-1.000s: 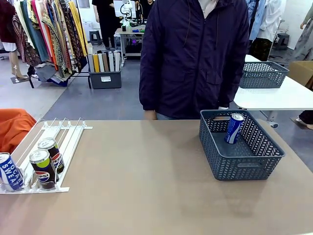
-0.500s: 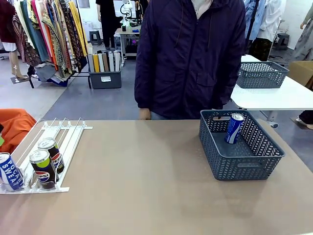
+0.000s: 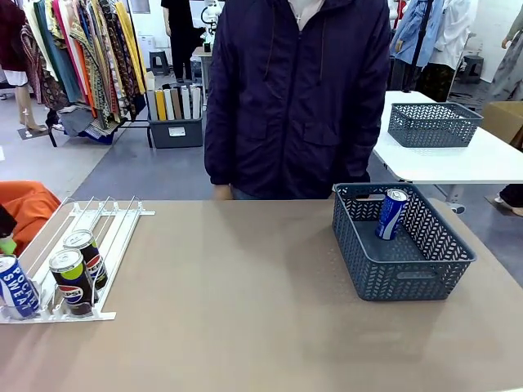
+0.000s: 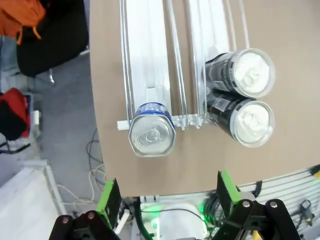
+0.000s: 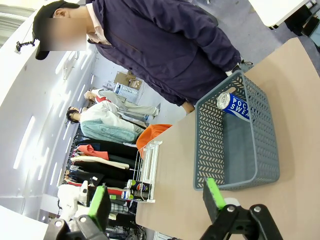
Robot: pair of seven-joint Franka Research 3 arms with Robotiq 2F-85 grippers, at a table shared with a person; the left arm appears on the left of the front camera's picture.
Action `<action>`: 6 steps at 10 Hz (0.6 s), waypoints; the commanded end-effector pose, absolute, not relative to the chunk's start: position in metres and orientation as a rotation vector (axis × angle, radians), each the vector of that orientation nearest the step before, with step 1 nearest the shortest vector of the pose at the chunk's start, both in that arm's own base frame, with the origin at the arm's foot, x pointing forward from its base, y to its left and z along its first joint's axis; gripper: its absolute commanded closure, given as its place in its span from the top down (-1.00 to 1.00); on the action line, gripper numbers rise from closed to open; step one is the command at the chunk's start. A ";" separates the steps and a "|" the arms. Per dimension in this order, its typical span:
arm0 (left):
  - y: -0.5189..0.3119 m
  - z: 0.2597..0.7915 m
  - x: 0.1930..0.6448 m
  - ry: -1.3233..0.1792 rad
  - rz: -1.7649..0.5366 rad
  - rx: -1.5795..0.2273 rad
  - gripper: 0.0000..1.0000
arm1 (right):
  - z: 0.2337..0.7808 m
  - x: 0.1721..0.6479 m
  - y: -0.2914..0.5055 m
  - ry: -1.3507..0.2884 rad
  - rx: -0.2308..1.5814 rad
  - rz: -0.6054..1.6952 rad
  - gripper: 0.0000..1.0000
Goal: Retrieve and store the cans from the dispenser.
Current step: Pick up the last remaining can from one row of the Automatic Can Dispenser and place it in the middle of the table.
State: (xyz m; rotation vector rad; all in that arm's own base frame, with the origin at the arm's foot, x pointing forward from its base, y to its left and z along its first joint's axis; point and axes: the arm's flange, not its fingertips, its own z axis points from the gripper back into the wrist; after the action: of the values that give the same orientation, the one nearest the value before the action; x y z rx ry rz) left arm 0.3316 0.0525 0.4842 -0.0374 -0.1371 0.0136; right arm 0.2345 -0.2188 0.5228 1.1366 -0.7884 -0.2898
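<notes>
At the table's (image 3: 245, 310) left near corner, front view, the dispenser (image 3: 114, 224) holds a Pocari can (image 3: 16, 286) and two Pepsi cans (image 3: 72, 282) at its near end. A second Pocari can (image 3: 392, 214) leans inside the grey basket (image 3: 409, 278) toward the right edge, in front of a person (image 3: 294, 98). Left wrist view: the left gripper (image 4: 167, 197) hangs released over the dispenser's stopper end, with nothing between its pads. Right wrist view: the right gripper (image 5: 156, 195) is spread wide and empty, well apart from the basket.
</notes>
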 end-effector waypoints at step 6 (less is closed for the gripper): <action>0.057 0.419 0.375 0.000 0.144 -0.053 1.00 | 0.525 0.237 -0.219 -0.824 1.149 -0.270 1.00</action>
State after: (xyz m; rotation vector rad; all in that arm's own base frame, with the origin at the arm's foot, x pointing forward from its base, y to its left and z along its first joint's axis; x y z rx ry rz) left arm 0.3672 0.0578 0.4165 -0.0513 -0.0007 0.1143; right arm 0.2345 -0.2189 0.5228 1.1365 -0.7884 -0.2899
